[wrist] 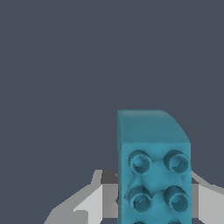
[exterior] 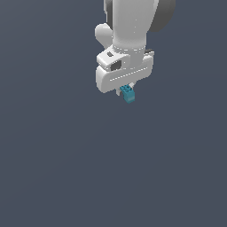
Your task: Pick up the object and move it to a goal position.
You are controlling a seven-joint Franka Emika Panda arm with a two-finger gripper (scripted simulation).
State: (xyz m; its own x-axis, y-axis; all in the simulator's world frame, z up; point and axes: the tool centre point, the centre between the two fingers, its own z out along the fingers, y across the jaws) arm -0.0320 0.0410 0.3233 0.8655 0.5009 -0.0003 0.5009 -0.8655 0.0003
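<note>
Exterior view: the white gripper (exterior: 125, 88) points downward from the upper centre of the frame. The teal brick (exterior: 128, 94) protrudes directly beneath the gripper body, seated between the fingertips. Only a short part of the brick shows below the white housing; the fingers themselves are mostly hidden behind it. The brick hangs against a uniform dark grey background. No supporting surface edge, shadow or goal marker is visible, so its height above any surface cannot be judged.

Wrist view: the brick (wrist: 154, 175) fills the space between the two light grey fingers (wrist: 87, 203), which flank it on either side. The studded face is turned toward the camera, and the long axis of the brick runs up and down the picture, across the direction the fingers point. The jaws are pressed against opposite sides of the brick, pinching it.

Judgement: the grasp appears complete and the brick appears lifted. The remaining step is the transfer to the goal, whose direction these views do not show. The brick extends past the fingertips, so it would meet any surface first.
</note>
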